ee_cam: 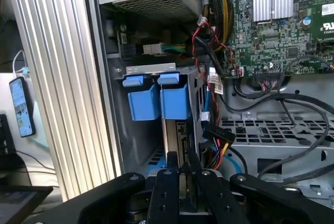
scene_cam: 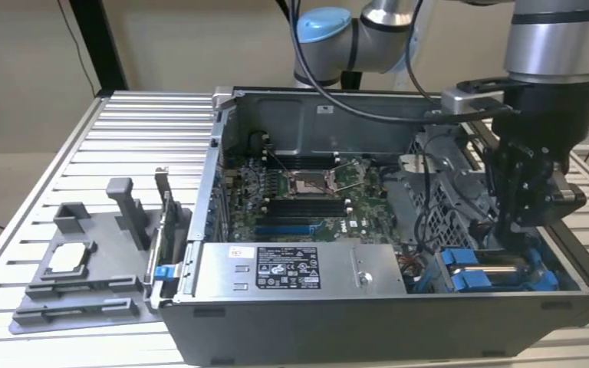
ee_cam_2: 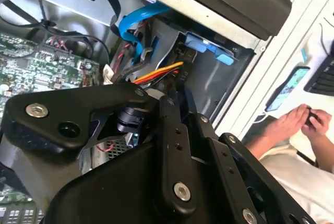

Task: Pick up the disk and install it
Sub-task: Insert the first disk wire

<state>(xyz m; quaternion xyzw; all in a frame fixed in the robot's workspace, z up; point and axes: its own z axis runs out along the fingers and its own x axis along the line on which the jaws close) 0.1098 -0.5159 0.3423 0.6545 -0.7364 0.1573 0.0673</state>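
The disk (ee_cam: 177, 135) stands on edge in the drive bay at the front corner of the open computer case (scene_cam: 274, 103), on the exterior view's right. Its blue carrier tabs (ee_cam: 175, 101) sit beside a second blue tab (ee_cam: 143, 104). In the exterior view the disk (scene_cam: 494, 272) shows as a silver strip between blue frame pieces. My gripper (ee_cam: 182, 161) reaches down into this bay, shut on the thin edge of the disk. In the exterior view the gripper (scene_cam: 508, 249) hangs straight down over the bay. The bay's blue tabs (ee_cam_2: 209, 46) also appear in the second wrist view.
A grey power-supply box (scene_cam: 294, 268) lies along the case front, with the motherboard (scene_cam: 305, 192) behind it. Loose cables (ee_cam: 219, 140) crowd next to the bay. A grey fixture tray (scene_cam: 80, 268) sits on the slatted table (scene_cam: 120, 130). A person's hands (ee_cam_2: 302, 119) and a phone (ee_cam: 21, 106) are outside the case.
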